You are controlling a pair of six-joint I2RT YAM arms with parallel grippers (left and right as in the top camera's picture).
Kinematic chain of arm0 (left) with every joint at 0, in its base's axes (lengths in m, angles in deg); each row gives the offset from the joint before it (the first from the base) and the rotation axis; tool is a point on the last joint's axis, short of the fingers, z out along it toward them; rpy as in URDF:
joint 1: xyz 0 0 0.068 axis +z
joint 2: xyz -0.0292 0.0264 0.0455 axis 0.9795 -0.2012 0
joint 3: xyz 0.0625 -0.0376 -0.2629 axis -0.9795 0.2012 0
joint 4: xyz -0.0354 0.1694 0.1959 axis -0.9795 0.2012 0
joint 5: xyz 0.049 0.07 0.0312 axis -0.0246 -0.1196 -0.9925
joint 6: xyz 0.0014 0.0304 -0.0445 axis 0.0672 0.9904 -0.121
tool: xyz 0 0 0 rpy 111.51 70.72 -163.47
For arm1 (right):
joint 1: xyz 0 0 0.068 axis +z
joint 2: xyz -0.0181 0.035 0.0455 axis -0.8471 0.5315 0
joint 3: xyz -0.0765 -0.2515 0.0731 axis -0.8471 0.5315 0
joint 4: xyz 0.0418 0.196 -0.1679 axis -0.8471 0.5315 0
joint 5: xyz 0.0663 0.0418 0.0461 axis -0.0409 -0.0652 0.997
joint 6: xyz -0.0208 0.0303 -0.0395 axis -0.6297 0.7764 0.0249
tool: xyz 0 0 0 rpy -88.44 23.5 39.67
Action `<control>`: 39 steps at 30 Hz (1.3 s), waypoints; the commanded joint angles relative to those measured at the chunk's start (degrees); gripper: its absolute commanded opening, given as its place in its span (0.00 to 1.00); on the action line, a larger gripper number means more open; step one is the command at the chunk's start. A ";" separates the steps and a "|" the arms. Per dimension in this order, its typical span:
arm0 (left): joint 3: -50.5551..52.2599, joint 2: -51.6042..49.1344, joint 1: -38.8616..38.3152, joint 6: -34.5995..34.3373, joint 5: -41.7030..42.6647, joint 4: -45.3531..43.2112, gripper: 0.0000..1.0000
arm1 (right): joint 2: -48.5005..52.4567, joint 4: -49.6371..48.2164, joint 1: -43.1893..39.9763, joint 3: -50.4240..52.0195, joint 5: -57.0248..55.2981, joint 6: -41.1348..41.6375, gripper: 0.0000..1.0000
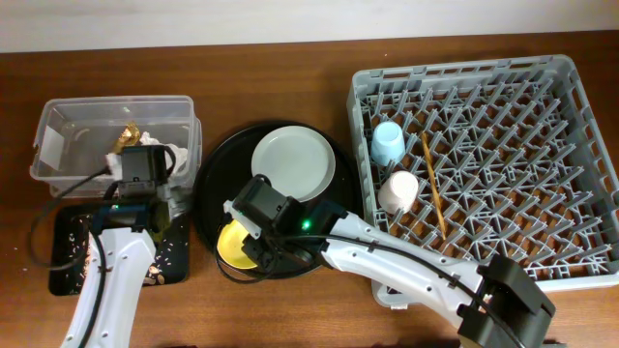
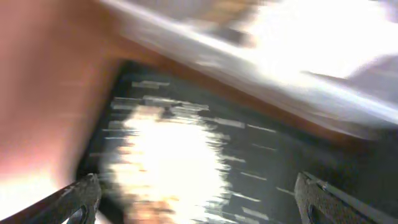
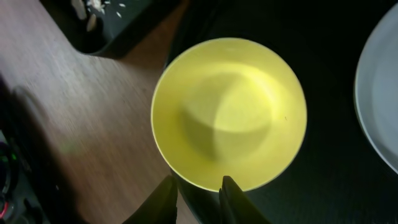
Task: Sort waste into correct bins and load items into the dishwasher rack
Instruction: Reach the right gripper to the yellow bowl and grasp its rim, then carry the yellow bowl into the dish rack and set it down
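The yellow bowl [image 3: 229, 121] hangs over the near-left edge of the round black tray [image 1: 208, 184]. My right gripper [image 3: 198, 186] is part open above its near rim. In the overhead view the bowl [image 1: 230, 246] shows from under that wrist. The pale grey plate [image 1: 293, 162] lies on the same tray. In the dishwasher rack [image 1: 542, 87] are the light-blue cup [image 1: 388, 143], the white cup [image 1: 397, 191] and the chopsticks [image 1: 432, 184]. My left gripper [image 2: 199, 202] is wide open and holds nothing. It hangs over the shallow black tray [image 1: 68, 256], where pale scraps [image 2: 168, 155] show as a blur.
The clear tub [image 1: 68, 121] at the back left holds the gold wrapper [image 1: 127, 135] and the white tissue [image 1: 181, 155]. My left arm [image 1: 143, 169] reaches between the tub and the black tray. A black cable [image 1: 39, 232] loops on the table's left side.
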 commanded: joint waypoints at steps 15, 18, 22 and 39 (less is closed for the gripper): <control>-0.81 0.02 2.45 0.07 4.39 1.25 0.99 | 9.33 -12.61 6.16 0.79 -0.90 -1.77 0.35; -0.81 0.02 2.45 0.07 5.38 1.29 0.99 | 12.02 -13.11 6.12 0.79 -0.87 -2.56 0.35; -0.81 0.02 2.45 0.07 5.38 1.27 0.99 | 12.98 -12.07 6.10 0.79 -2.54 -4.33 0.36; -0.81 0.02 2.45 0.07 5.38 1.27 0.99 | -11.98 8.17 0.57 -3.52 -1.01 -2.29 0.04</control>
